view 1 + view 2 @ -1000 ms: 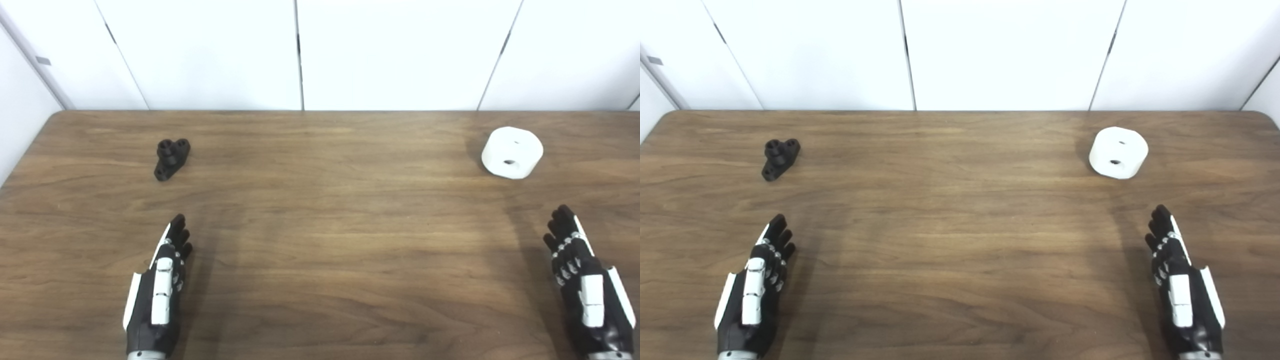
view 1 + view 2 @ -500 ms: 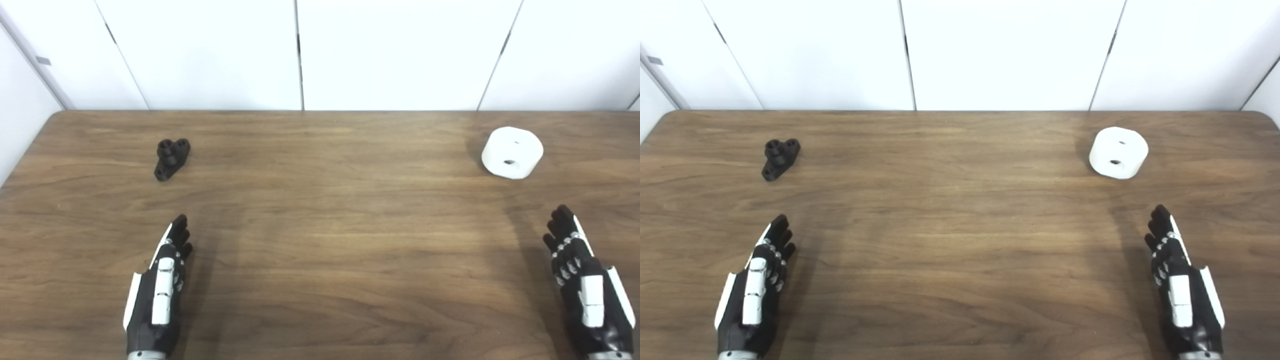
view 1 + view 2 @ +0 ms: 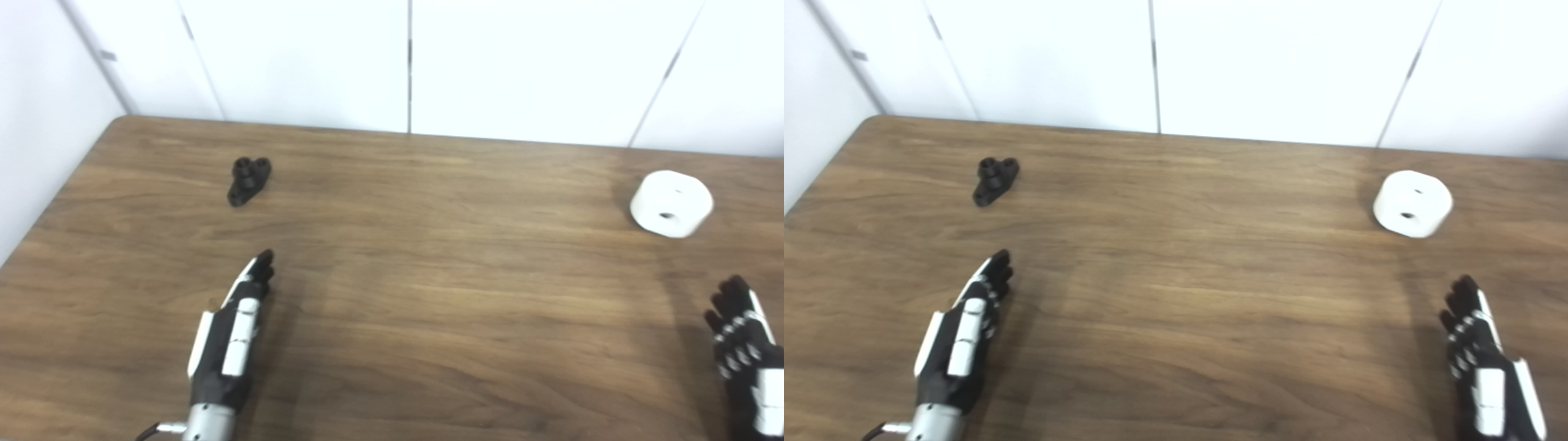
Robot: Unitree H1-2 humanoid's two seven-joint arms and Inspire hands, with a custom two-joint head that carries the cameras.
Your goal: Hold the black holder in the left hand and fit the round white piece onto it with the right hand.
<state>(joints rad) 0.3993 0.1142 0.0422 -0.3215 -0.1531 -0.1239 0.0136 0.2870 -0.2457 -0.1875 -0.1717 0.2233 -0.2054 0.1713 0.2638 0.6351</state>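
A small black holder (image 3: 248, 180) lies on the wooden table at the back left. The round white piece (image 3: 671, 203), a short cylinder with small holes, rests at the back right. My left hand (image 3: 233, 334) hovers low over the near left of the table, fingers stretched forward and empty, well short of the holder. Near the bottom right corner my right hand (image 3: 1482, 367) is likewise open with straight fingers, holding nothing, a good way in front of the white piece.
The brown wooden table (image 3: 429, 275) runs to white wall panels (image 3: 404, 61) at the back. Its left edge (image 3: 58, 196) slants beside a white side wall. Nothing else lies on the tabletop.
The camera has turned left and tilted, so the whole scene has shifted right. The left hand has reached slightly forward. Holder and white piece have not moved on the table.
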